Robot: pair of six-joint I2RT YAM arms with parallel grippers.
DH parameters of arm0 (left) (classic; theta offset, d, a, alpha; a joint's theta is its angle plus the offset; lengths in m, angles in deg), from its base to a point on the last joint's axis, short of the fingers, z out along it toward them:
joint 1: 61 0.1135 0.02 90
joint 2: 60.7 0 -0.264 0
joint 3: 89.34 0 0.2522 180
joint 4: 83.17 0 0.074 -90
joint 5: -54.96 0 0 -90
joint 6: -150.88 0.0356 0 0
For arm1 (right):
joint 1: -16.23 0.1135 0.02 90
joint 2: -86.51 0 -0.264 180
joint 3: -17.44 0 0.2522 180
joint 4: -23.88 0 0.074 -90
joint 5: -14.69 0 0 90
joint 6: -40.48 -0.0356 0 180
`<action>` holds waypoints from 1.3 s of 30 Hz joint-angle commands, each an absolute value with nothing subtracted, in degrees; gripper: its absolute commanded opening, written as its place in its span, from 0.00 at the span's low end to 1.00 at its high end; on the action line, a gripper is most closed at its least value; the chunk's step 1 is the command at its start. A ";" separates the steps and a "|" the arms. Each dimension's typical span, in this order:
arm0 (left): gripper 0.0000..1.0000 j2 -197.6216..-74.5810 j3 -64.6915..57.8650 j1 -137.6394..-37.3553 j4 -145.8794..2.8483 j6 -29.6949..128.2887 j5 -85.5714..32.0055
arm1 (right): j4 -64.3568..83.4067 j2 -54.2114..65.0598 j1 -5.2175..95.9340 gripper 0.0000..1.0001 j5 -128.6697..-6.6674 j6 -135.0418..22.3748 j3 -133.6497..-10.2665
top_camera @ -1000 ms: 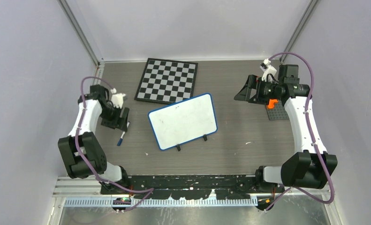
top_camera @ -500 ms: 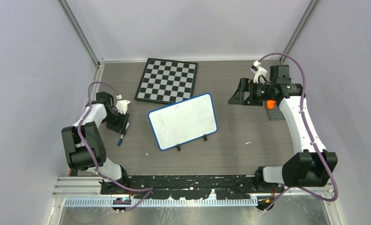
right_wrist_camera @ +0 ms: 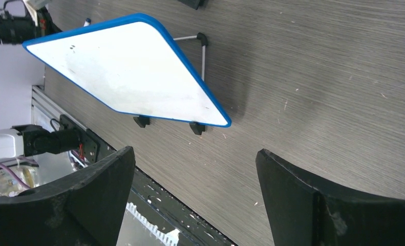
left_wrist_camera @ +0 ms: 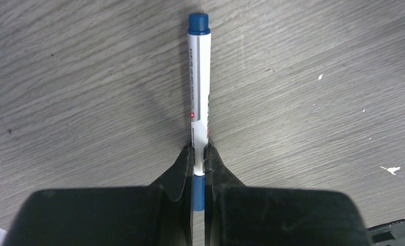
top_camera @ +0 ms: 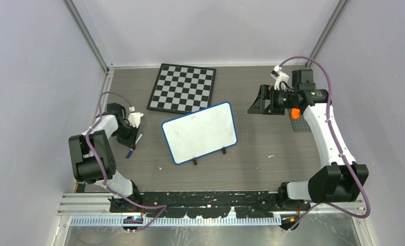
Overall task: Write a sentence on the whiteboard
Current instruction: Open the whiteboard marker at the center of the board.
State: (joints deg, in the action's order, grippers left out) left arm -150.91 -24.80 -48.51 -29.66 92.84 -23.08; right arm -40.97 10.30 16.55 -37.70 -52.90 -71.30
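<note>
The whiteboard (top_camera: 200, 132), white with a blue rim and black feet, stands tilted mid-table and also shows in the right wrist view (right_wrist_camera: 123, 66). No sentence shows on it, only a few faint specks. A white marker with a blue cap (left_wrist_camera: 199, 77) lies on the wood left of the board (top_camera: 134, 145). My left gripper (left_wrist_camera: 199, 151) is shut on its near end, low over the table (top_camera: 130, 136). Right of the board's far corner, my right gripper (top_camera: 255, 106) hangs open above the table with nothing between its fingers (right_wrist_camera: 195, 154).
A black-and-white chessboard (top_camera: 182, 87) lies behind the whiteboard. A grey studded plate (top_camera: 302, 124) with an orange piece (top_camera: 295, 113) sits at the right under my right arm. A black rail (top_camera: 210, 199) runs along the near edge. Walls close in on three sides.
My left gripper has shut on the marker, and its arm has lowered it toward the table. The right gripper has swung left toward the whiteboard.
</note>
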 commanded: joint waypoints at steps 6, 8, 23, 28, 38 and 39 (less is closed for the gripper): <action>0.00 -149.93 -4.79 -48.77 -15.93 89.95 -13.74 | -42.71 8.19 20.42 0.88 -34.47 -54.22 -79.71; 0.00 -148.10 1.86 -48.84 -10.06 91.34 -8.60 | -42.82 7.96 20.42 0.87 -32.08 -54.99 -81.40; 0.00 -133.12 14.30 -86.86 -5.99 87.39 0.57 | -24.12 11.96 32.83 0.85 -19.78 -80.02 -78.65; 0.00 -137.46 16.15 -98.42 -4.36 88.10 -8.05 | -24.56 11.47 37.77 0.83 -20.41 -80.70 -79.03; 0.00 -141.42 19.04 -103.49 -5.71 86.51 -8.55 | -30.29 8.63 44.65 0.71 -24.61 -74.46 -77.11; 0.00 -141.48 19.05 -103.78 -5.84 86.61 -8.65 | -30.87 8.15 45.15 0.71 -25.08 -73.94 -77.14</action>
